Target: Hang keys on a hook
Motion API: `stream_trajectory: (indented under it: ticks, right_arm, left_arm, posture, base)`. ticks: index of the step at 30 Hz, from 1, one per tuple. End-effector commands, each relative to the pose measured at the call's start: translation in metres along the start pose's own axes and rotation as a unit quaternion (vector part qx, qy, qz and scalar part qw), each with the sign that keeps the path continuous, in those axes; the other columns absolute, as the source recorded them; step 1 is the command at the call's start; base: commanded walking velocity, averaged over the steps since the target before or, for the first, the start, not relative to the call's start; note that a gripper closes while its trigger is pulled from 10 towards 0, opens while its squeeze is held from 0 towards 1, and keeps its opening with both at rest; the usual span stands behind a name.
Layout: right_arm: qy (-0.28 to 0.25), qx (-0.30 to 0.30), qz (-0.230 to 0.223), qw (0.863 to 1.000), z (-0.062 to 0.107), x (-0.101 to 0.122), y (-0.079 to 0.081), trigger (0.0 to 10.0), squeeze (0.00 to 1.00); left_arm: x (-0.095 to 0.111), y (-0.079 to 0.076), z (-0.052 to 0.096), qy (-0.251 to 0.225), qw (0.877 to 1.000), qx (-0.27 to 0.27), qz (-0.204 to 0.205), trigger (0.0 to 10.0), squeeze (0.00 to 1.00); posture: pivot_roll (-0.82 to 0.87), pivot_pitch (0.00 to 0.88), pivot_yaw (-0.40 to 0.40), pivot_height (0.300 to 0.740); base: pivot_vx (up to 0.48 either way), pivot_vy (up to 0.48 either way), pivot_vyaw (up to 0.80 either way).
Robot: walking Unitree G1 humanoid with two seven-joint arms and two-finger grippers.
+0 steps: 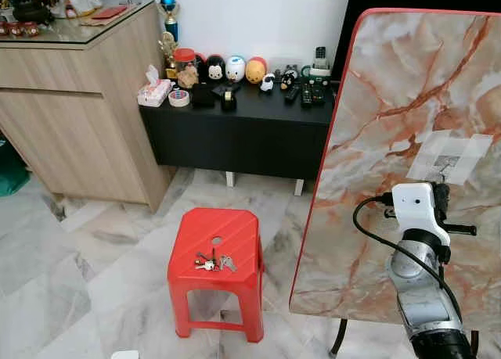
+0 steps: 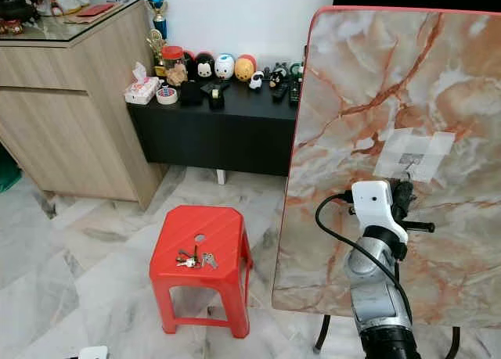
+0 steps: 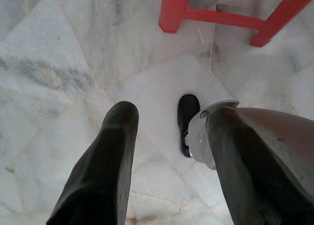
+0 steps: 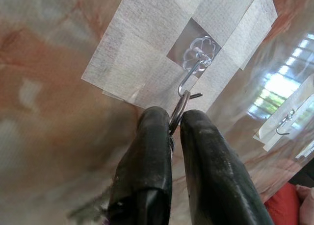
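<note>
A marble-patterned board (image 1: 391, 101) stands upright on the right. White tape (image 1: 466, 152) holds a clear hook (image 4: 194, 70) to it. My right gripper (image 4: 175, 122) is raised to the board just under the hook, shut on a metal key ring (image 4: 180, 105). The ring's top touches the hook's lower curl. From the head the same gripper (image 1: 442, 191) is seen against the tape patch. A bunch of keys (image 1: 215, 261) lies on the red stool (image 1: 235, 234) to the left. My left gripper (image 3: 169, 117) hangs open over the floor.
A black low cabinet (image 1: 243, 128) with figurines and remote controls runs along the back wall. A wooden sideboard (image 1: 70, 116) stands at the left. Marble floor (image 1: 102, 273) surrounds the stool. A second taped hook (image 4: 284, 124) sits farther along the board.
</note>
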State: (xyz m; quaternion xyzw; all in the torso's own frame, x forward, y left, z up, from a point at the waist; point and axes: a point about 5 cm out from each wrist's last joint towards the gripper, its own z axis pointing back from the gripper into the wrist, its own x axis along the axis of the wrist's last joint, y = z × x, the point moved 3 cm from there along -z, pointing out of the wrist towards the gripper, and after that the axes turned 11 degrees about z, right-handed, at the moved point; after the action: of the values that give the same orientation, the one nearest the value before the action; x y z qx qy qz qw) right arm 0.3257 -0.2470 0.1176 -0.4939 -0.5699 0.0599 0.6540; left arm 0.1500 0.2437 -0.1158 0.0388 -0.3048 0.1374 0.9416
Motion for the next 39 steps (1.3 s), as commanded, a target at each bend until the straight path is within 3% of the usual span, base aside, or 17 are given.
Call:
stream_trajectory:
  ticks: [1,4,7,8,13,14,22,24,27,28,29,33,34,37,38,39]
  right_arm:
    - [-0.005,-0.004,-0.009,1.000,-0.003,0.005,-0.003,10.0,1.00]
    - [-0.004,-0.002,-0.011,1.000,-0.002,0.004,-0.002,10.0,1.00]
    - [-0.009,-0.005,-0.022,1.000,-0.001,0.005,-0.004,10.0,0.98]
    - [-0.022,-0.002,-0.037,0.999,0.000,0.009,-0.004,10.0,0.76]
    - [-0.049,0.035,-0.070,0.996,0.006,0.016,0.003,10.0,0.75]
    - [-0.052,0.044,-0.068,0.995,0.009,0.015,0.006,10.0,0.00]
    - [-0.063,0.094,-0.099,0.989,0.021,0.013,0.016,10.0,0.00]
    - [-0.046,0.172,-0.127,0.976,0.038,-0.003,0.033,10.0,0.00]
    - [-0.005,0.197,-0.166,0.966,0.044,-0.016,0.038,10.0,0.00]
    - [0.034,0.231,-0.174,0.957,0.051,-0.031,0.047,10.0,0.00]
    - [0.034,0.231,-0.174,0.957,0.051,-0.031,0.047,10.0,0.00]
    - [0.139,0.304,-0.181,0.925,0.074,-0.076,0.070,10.0,0.00]
    - [0.139,0.304,-0.181,0.925,0.074,-0.076,0.070,10.0,0.00]
    - [0.226,0.367,-0.169,0.886,0.097,-0.117,0.094,10.0,0.00]
    - [0.226,0.367,-0.169,0.886,0.097,-0.117,0.094,10.0,0.00]
    - [0.249,0.380,-0.164,0.876,0.106,-0.129,0.100,10.0,0.00]
  left_arm:
    - [-0.003,0.001,0.001,0.006,1.000,0.001,-0.008,10.0,0.00]
    - [-0.005,0.009,0.003,0.008,1.000,0.005,-0.007,10.0,0.00]
    - [-0.003,0.006,0.001,0.006,1.000,0.003,-0.007,10.0,0.00]
    - [-0.002,0.004,0.001,0.006,1.000,0.002,-0.008,10.0,0.00]
    - [-0.001,0.000,0.000,0.006,1.000,0.001,-0.008,10.0,0.00]
    - [0.000,-0.003,-0.001,0.007,1.000,-0.001,-0.009,10.0,0.00]
    - [-0.001,-0.006,-0.001,0.008,1.000,-0.002,-0.008,10.0,0.00]
    - [-0.003,-0.006,-0.001,0.010,1.000,-0.001,-0.008,10.0,0.00]
    - [-0.003,-0.006,-0.001,0.010,1.000,-0.001,-0.008,10.0,0.00]
    - [-0.004,-0.004,0.000,0.011,1.000,0.001,-0.007,10.0,0.00]
    - [-0.004,-0.004,0.000,0.011,1.000,0.001,-0.007,10.0,0.00]
    - [-0.006,0.006,0.002,0.013,1.000,0.007,-0.006,10.0,0.00]
    - [-0.006,0.006,0.002,0.013,1.000,0.007,-0.006,10.0,0.00]
    - [-0.004,0.014,0.003,0.011,1.000,0.011,-0.006,10.0,0.00]
    - [-0.004,0.014,0.003,0.011,1.000,0.011,-0.006,10.0,0.00]
    - [-0.004,0.016,0.003,0.011,1.000,0.012,-0.007,10.0,0.00]
  posture:
    - [0.03,0.000,-0.058,0.740]
    - [0.03,0.000,-0.057,0.740]
    - [0.03,0.000,-0.057,0.740]
    - [0.03,0.000,-0.057,0.740]
    - [0.03,0.000,-0.061,0.740]
    - [0.03,0.000,-0.062,0.740]
    - [0.03,0.000,-0.064,0.740]
    - [0.03,0.000,-0.067,0.740]
    - [0.03,0.000,-0.071,0.740]
    - [0.03,0.000,-0.069,0.740]
    - [0.03,0.000,-0.069,0.740]
    - [0.03,0.000,-0.065,0.740]
    - [0.03,0.000,-0.065,0.740]
    - [0.02,0.000,-0.052,0.740]
    - [0.02,0.000,-0.052,0.740]
    - [0.02,0.000,-0.047,0.740]
  base:
    - [0.000,0.000,0.00]
    - [0.000,0.000,0.00]
    - [0.000,0.000,0.00]
    - [0.000,0.000,0.00]
    - [0.000,0.000,0.00]
    - [0.000,0.000,0.00]
    - [0.000,0.000,0.00]
    - [0.000,0.000,0.00]
    - [0.000,0.000,0.00]
    - [0.000,0.000,0.00]
    - [0.000,0.000,0.00]
    - [0.000,0.000,0.00]
    - [0.000,0.000,0.00]
    - [0.000,0.000,0.00]
    - [0.000,0.000,0.00]
    - [0.000,0.000,0.00]
